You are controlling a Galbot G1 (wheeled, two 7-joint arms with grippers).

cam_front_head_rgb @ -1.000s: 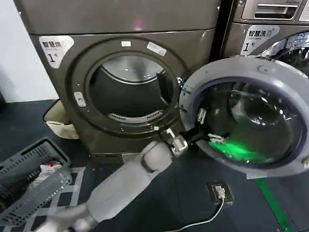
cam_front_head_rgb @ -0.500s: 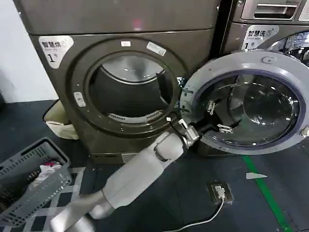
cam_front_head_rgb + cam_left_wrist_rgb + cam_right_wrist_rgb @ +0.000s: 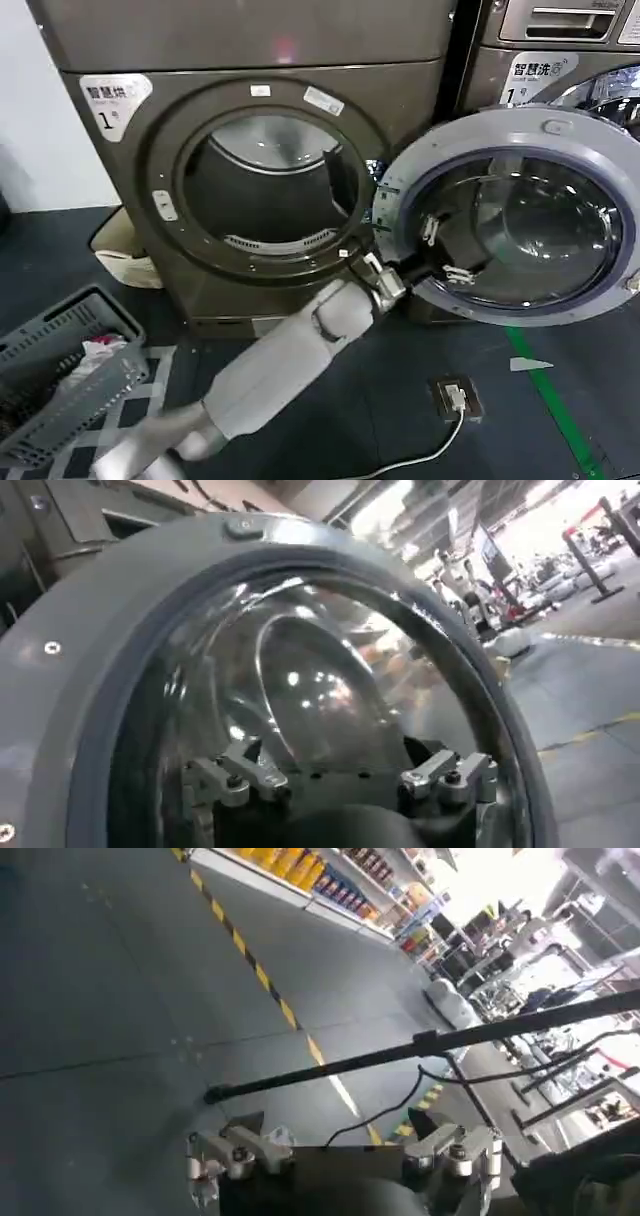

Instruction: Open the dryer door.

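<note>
Dryer door (image 3: pixel 510 215) swung wide open, hanging right of the drum opening (image 3: pixel 265 195). Left gripper (image 3: pixel 437 250) fingers spread apart against the door's inner glass, gripping nothing. Right gripper (image 3: pixel 340 1153) faces bare floor, fingers parted. Door's right edge is cut off.

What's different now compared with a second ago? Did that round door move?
Yes. The dryer door, already swung open to the right, tilted a little further back, so its glass faces the head camera more squarely and the green glow on it is gone. The left tool stayed at the door's inner face, shifting only slightly with it. The dryer drum opening, the basket on the floor and the cable box stayed put.
</note>
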